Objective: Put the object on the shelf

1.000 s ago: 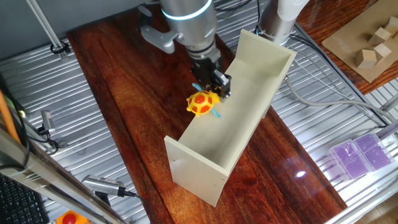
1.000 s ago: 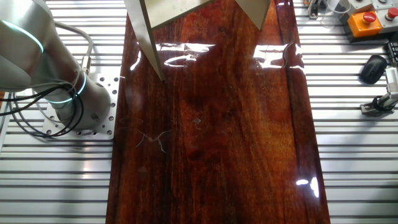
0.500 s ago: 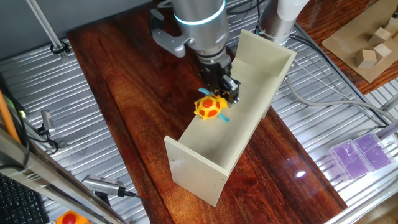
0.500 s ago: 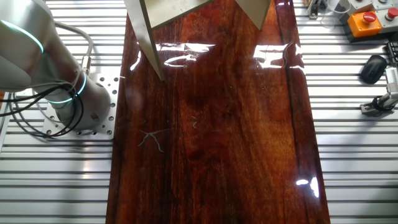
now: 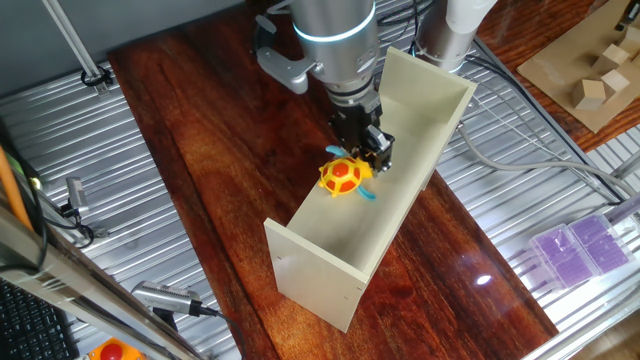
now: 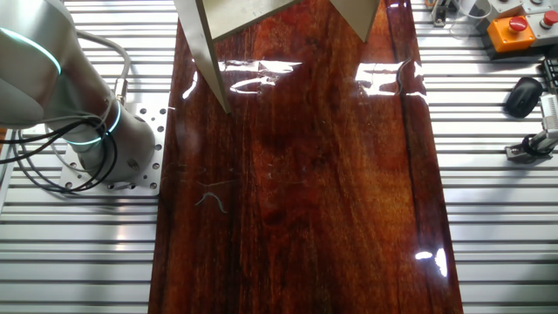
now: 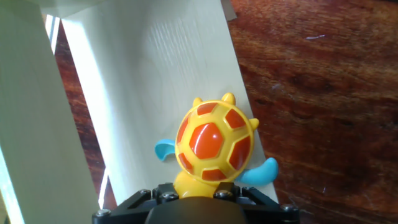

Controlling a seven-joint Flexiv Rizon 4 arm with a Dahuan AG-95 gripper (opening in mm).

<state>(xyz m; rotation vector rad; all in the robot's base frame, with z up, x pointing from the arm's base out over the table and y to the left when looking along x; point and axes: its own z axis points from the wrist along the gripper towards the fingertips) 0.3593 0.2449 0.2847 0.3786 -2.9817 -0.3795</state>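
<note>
The toy turtle, yellow with an orange-red shell and light-blue flippers, hangs in my gripper, which is shut on it. It is held above the near long edge of the cream-white shelf, over the trough's inner side. In the hand view the turtle fills the middle, with the shelf board under it and the dark wood table to the right. In the other fixed view only the shelf's end panels show at the top edge; the turtle and gripper are out of that view.
A brown cardboard tray with pale wooden blocks sits far right. A purple-filled plastic box lies at the right edge. The robot base stands left of the wood table. A red button box is at top right.
My gripper has carried the turtle slightly to the right, above the shelf's near edge. The shelf has not moved.
</note>
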